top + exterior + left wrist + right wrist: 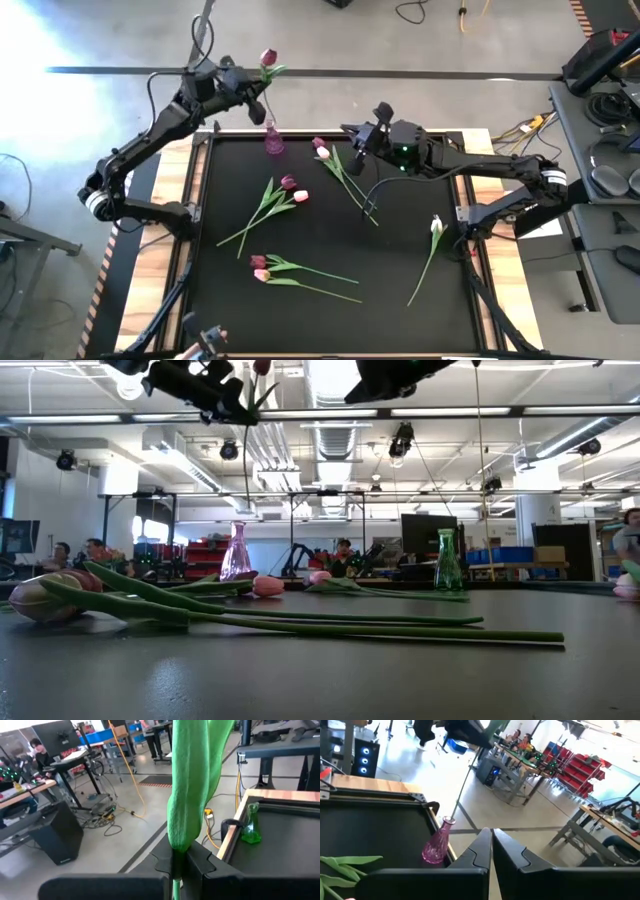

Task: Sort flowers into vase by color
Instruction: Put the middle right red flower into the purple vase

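High view — left gripper [255, 98] clamps a slim maroon tulip [268, 58] above the pink glass vase [273, 140]; right gripper [357, 142] closed, empty.

The held tulip's [192, 785] head is cut off in the left wrist view.

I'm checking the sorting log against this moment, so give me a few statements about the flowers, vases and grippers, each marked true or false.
1. The left gripper holds a maroon tulip by its stem above the pink vase. True.
2. The pink vase already holds two tulips. False: it is empty.
3. The right gripper grips a pale tulip. False: its fingers are shut on nothing.
4. A white tulip lies alone near the mat's right edge. True.
5. The green vase lies on its side. False: it stands upright.
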